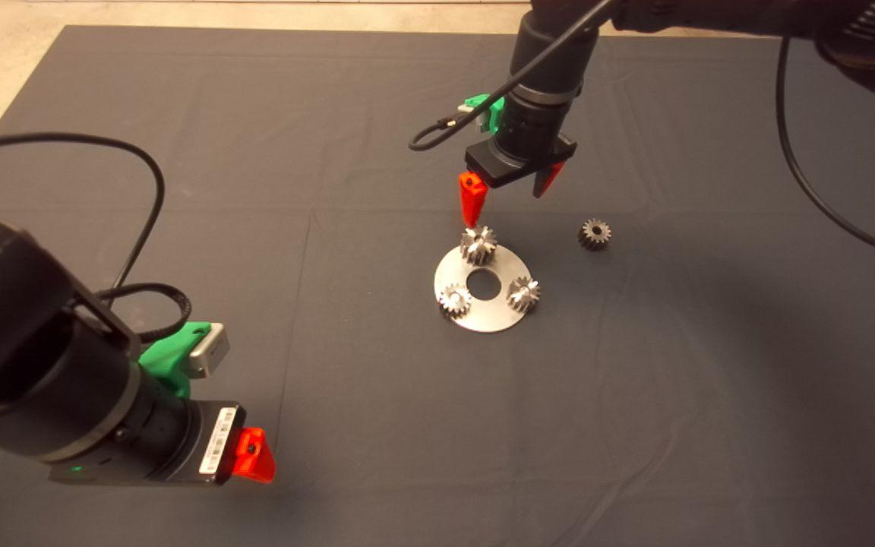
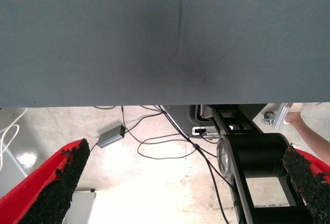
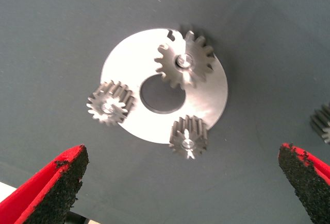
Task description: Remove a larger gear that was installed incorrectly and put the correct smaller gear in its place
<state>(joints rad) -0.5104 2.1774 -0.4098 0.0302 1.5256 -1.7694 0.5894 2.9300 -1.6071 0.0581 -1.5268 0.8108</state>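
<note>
Right hand [image 1: 512,191] is hovering above the dark mat [image 1: 255,152] on the counter, its two red fingers spread wide and grasping nothing. The round, flat steel plate with a centre hole [image 1: 500,319] is lying just below and slightly ahead of it.

The larger gear, a wide steel gear with flared shiny teeth [image 1: 478,245], is sitting on a pin at the plate's edge nearest this hand, almost directly under the one fingertip [image 1: 472,205] that is showing in full. In the right wrist view the larger gear [image 3: 184,67] is lying between the two black pads [image 3: 64,183], though well ahead of them, not yet within their reach. Its axis is standing upright on the pin, so the lift looks to be straight up.

Two brighter small steel gears [image 1: 455,301] are occupying the other two pins, on the far side of the plate from the hand.

The smaller gear, dull dark-grey with short straight teeth [image 1: 594,233], is resting loose on the mat beside the plate, off to the hand's outer-finger side, clear of the plate.

Left hand [image 1: 251,454] is waiting well away from the plate, fingers parted and empty. Right arm is clearly the nearer one.

Judgement: the removal step is not yet begun; the hand needs to descend and centre over the larger gear.
</note>
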